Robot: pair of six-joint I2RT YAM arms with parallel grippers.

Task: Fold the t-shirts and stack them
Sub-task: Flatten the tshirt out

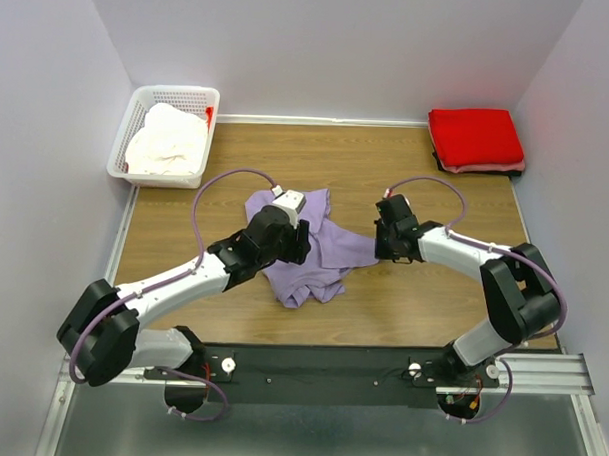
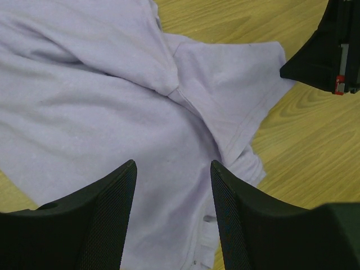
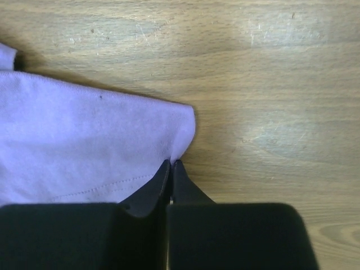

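Black ribbed fingers point(image 2: 101, 219) of the left gripper point(image 2: 173, 191) fill the foreground of its wrist view, spread apart and released, with nothing between them; they hang over the lavender t-shirt point(image 2: 101, 112), above its crumpled body near a seam and a short sleeve. That lavender t-shirt lies rumpled and unfolded on the wooden table point(image 1: 412, 302), between the two arms. At the shirt's right-hand edge the right gripper point(image 3: 170, 164) has its jaws clenched tight together, the tips nipping the hemmed corner of the lavender cloth, low against the wood. Well beyond the lavender shirt, toward the far right corner, the red t-shirt point(image 1: 476, 137) sits folded in a neat square with a paler layer showing under its near edge. Toward the far left of the lavender shirt, well apart from it, stands the white lattice basket point(image 1: 179, 90), and the cream-white t-shirt point(image 1: 167, 141) is heaped inside it, unfolded. Nearer than the lavender shirt, the black mounting plate point(image 1: 320, 364) carries both arm bases.
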